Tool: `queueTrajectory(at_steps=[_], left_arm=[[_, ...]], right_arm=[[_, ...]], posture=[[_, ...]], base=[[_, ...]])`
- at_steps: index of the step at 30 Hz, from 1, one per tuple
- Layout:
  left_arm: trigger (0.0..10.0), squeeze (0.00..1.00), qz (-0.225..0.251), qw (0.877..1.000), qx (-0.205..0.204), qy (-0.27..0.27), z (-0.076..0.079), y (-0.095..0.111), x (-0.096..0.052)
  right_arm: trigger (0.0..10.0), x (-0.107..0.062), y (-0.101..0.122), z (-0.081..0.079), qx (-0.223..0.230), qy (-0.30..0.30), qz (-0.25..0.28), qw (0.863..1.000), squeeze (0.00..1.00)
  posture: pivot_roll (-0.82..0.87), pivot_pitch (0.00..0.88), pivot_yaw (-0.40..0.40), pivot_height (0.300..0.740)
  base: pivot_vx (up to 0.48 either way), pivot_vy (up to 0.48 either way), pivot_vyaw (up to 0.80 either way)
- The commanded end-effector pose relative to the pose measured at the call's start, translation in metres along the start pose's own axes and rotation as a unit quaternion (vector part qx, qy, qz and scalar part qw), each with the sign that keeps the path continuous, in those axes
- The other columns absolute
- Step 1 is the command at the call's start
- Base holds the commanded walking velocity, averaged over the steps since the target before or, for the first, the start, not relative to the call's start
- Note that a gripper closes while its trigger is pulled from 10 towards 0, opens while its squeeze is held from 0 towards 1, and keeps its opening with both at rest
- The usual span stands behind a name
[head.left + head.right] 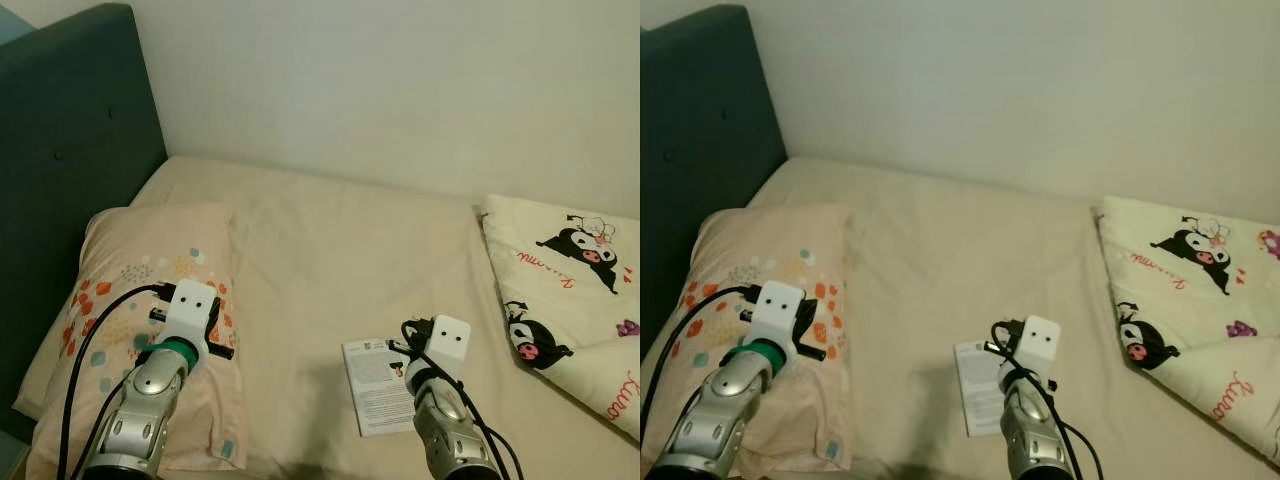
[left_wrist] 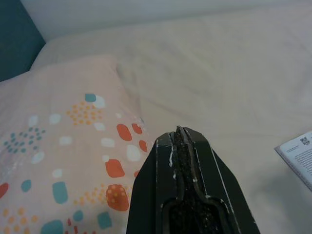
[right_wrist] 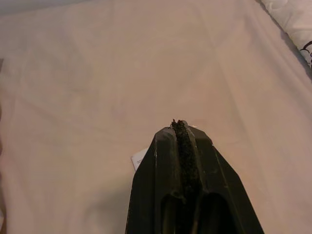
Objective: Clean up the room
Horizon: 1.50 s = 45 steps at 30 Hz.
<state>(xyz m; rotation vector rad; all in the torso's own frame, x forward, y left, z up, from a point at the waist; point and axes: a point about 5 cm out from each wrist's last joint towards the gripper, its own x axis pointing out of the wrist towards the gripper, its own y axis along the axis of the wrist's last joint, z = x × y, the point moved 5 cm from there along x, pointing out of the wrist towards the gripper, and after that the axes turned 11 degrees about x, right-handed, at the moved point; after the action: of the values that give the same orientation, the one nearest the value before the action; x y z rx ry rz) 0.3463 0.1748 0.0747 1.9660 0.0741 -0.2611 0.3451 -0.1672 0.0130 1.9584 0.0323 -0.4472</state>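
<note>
presently over a bed with a beige sheet, dark headboard on the robot's left; a patterned pillow lies by the headboard, a folded cartoon-print quilt lies at the right side of the bed, and a printed book lies flat on the sheet between them, nearer the right arm; left gripper hangs over the pillow's inner edge, its two black fingers pressed together with nothing between them; right gripper hovers by the book's far end, at the right, fingers likewise closed and empty, a white corner of the book peeping beside the tips in the right wrist view; whether either tip touches cloth or book cannot be told; judged step: tidying the bed is at an early stage, the loose book looks the most likely item to clear, and nothing is in hand yet; next move calls for the right gripper to part its fingers, drop to the sheet and catch an edge of the book; flat thin book on soft bedding, so a pinch at a corner or a slide toward a fold seems needed, else the fingers may gather sheet fabric instead.
</note>
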Motion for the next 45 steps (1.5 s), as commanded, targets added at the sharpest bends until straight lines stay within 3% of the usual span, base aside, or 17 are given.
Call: queueTrajectory(at_steps=[1, 11, 14, 22, 26, 28, 33, 45], left_arm=[[10.0, 0.00, -0.010, 1.000, 0.008, -0.003, 0.004, -0.009, -0.002], [10.0, 0.00, 0.008, 0.998, 0.032, -0.049, 0.028, -0.008, -0.001], [10.0, 0.00, 0.019, 0.997, 0.032, -0.066, 0.041, -0.001, 0.007], [10.0, 0.00, 0.032, 0.995, 0.040, -0.082, 0.057, 0.005, 0.012], [10.0, 0.00, 0.029, 0.996, 0.041, -0.069, 0.051, 0.005, 0.012], [10.0, 0.00, 0.019, 0.998, 0.033, -0.047, 0.036, -0.003, 0.008], [10.0, 0.00, 0.012, 0.999, 0.036, -0.030, 0.025, -0.012, 0.003], [10.0, 0.00, 0.004, 1.000, 0.030, -0.004, 0.017, -0.016, -0.004]], right_arm=[[10.0, -0.002, -0.004, 0.011, 0.002, -0.018, -0.005, 1.000, 0.00], [10.0, -0.010, 0.004, 0.037, -0.002, -0.065, 0.024, 0.998, 0.00], [10.0, -0.024, 0.010, 0.060, 0.002, -0.097, 0.044, 0.994, 0.00], [10.0, -0.046, 0.015, 0.079, 0.006, -0.129, 0.062, 0.990, 0.00], [10.0, -0.041, 0.009, 0.075, -0.010, -0.112, 0.046, 0.993, 0.00], [10.0, -0.031, 0.006, 0.062, -0.013, -0.090, 0.031, 0.995, 0.00], [10.0, -0.020, 0.007, 0.041, -0.031, -0.055, 0.016, 0.998, 0.00], [10.0, -0.006, 0.005, 0.035, -0.039, -0.041, -0.011, 0.998, 0.00]], posture=[[0.16, 0.000, -0.004, 0.697], [0.08, 0.000, 0.051, 0.668], [0.01, 0.000, 0.084, 0.653], [-0.01, 0.000, 0.075, 0.629], [0.02, 0.000, 0.056, 0.615], [0.05, 0.000, 0.034, 0.615], [0.07, 0.000, 0.014, 0.615], [0.12, 0.000, -0.028, 0.601]], base=[[0.000, 0.000, 0.00], [0.000, 0.000, 0.00], [0.000, 0.000, 0.00], [0.000, 0.000, 0.00], [0.000, 0.000, 0.00], [0.000, 0.000, 0.00], [0.000, 0.000, 0.00], [0.000, 0.000, 0.00]])
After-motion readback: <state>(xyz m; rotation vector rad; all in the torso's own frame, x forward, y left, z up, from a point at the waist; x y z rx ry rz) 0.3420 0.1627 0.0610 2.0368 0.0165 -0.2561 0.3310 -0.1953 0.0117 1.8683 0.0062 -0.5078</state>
